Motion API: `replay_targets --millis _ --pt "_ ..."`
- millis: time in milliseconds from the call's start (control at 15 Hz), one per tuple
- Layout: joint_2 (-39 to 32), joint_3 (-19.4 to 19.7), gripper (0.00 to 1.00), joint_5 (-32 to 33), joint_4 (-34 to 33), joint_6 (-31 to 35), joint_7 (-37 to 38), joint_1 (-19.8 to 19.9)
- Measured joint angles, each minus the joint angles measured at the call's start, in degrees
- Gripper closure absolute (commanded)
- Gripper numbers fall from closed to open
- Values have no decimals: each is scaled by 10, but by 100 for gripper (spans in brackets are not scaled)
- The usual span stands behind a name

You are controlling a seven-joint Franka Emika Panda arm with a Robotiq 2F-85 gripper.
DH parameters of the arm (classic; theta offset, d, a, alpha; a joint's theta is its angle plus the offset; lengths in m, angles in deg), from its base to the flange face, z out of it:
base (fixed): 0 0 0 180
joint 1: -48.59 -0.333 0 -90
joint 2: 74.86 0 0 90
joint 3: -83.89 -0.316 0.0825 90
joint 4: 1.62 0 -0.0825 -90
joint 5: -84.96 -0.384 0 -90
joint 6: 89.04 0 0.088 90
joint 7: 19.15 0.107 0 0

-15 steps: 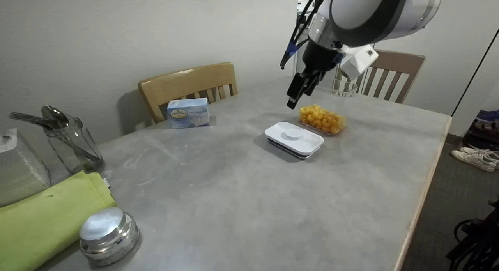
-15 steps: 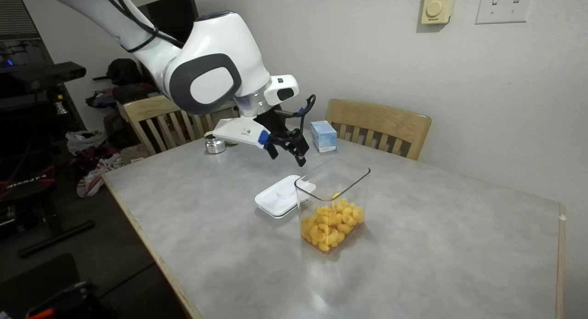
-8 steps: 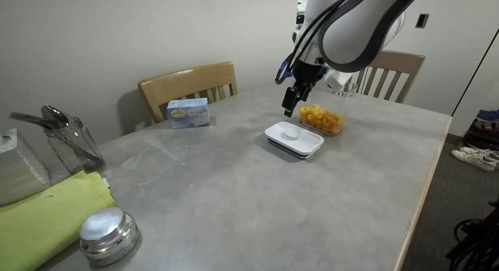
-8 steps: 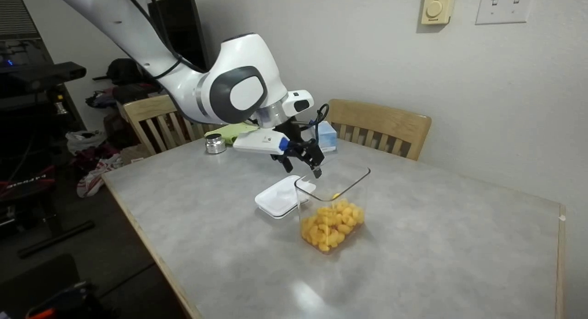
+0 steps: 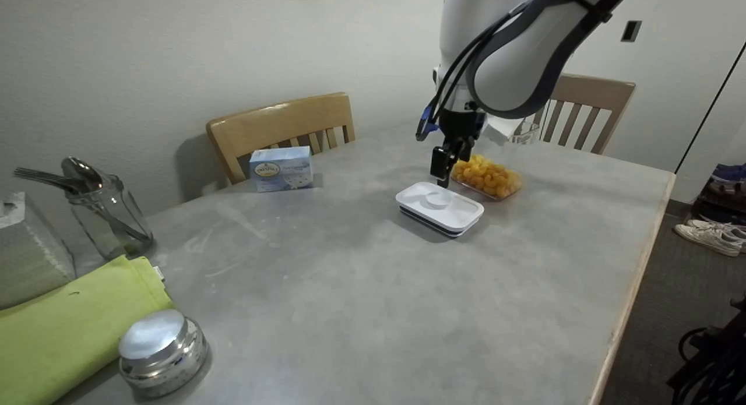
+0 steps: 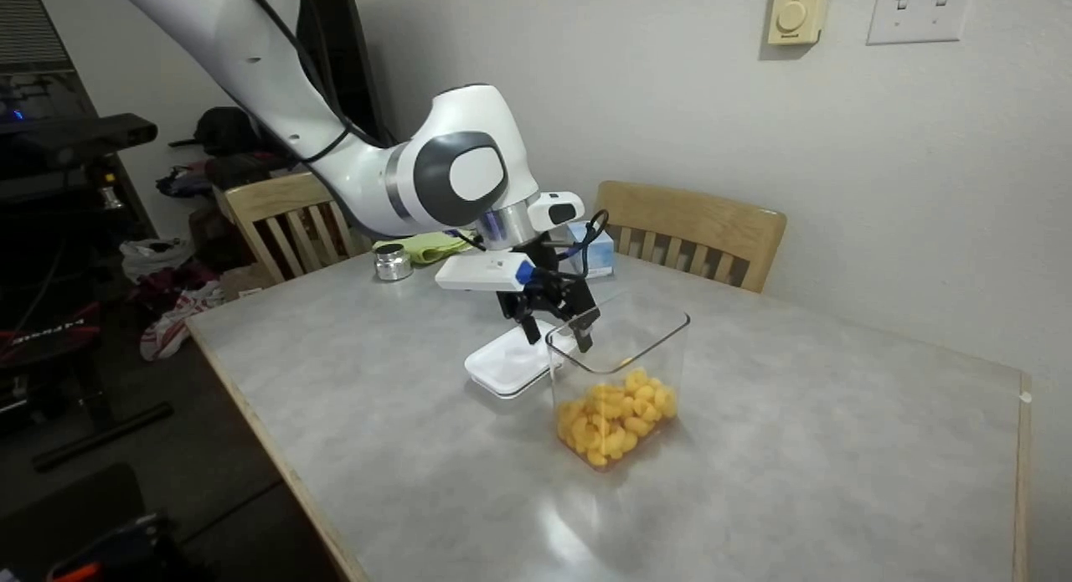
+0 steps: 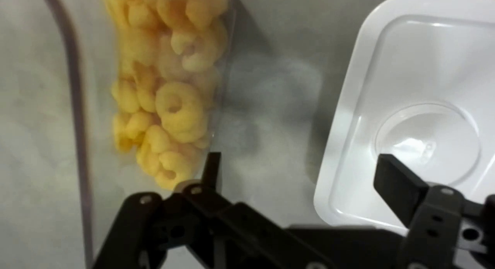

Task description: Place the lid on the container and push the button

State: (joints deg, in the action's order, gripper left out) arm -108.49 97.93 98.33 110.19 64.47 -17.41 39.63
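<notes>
The white lid [image 5: 460,214] lies flat on the table with a round raised button [image 5: 438,200] at its centre. It also shows in an exterior view [image 6: 507,364] and in the wrist view [image 7: 402,75]. The clear container [image 5: 492,180] stands upright and open beside it, with yellow pieces at the bottom; it shows in an exterior view [image 6: 620,419] and the wrist view [image 7: 170,106]. My gripper [image 7: 301,164] is open and empty, pointing down. One finger is above the lid; the other is at the container's near side. I cannot tell which side of the clear wall that finger is on.
A blue-and-white box [image 5: 285,171] stands at the table's back edge. A glass jar with cutlery [image 5: 119,224], a green cloth [image 5: 87,329] and a shiny metal jar [image 5: 163,354] are at the far end. Wooden chairs [image 6: 695,239] stand around the table.
My gripper has moved down toward the lid, beside the container. The container has shifted slightly away from the lid in the last half second. The lid has not moved.
</notes>
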Motion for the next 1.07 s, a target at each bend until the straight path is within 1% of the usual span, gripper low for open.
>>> replay_targets --millis 200,733,933,1067 --pt "0 -5 0 0 -5 -15 6 0" --pt "0 -9 0 0 -6 -17 11 2" --pt "0 -20 0 -1 -8 -17 13 9" --pt "0 -37 0 -12 -10 -17 13 20"
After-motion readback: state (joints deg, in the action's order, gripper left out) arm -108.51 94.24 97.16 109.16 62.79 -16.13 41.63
